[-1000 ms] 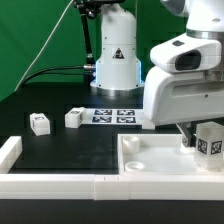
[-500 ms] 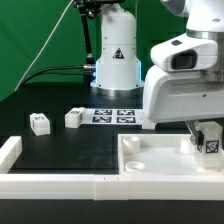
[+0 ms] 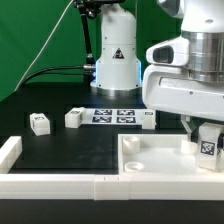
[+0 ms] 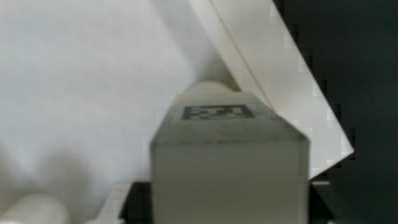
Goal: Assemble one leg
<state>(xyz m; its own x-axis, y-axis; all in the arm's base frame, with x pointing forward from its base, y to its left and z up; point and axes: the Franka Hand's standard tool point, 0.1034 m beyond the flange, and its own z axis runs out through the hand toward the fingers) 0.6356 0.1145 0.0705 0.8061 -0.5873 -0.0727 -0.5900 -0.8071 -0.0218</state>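
Note:
My gripper (image 3: 205,133) is shut on a leg (image 3: 208,144), a small white block with a black-and-white tag. It holds the leg upright at the exterior view's right, at the near right corner of the large white square panel (image 3: 160,158). In the wrist view the leg (image 4: 231,150) fills the space between my fingers (image 4: 148,198), tag end pointing at the panel's edge (image 4: 263,60). My gripper (image 4: 231,198) shows only at the frame's border. Two more legs (image 3: 39,123) (image 3: 74,118) lie on the black table at the exterior view's left.
The marker board (image 3: 112,115) lies at the foot of the robot base (image 3: 116,60). Another small white block (image 3: 148,119) sits beside it. A low white rail (image 3: 60,186) runs along the front, with a short piece (image 3: 10,150) at the exterior view's left.
My gripper, still holding the leg, has turned in place. The loose legs have not moved.

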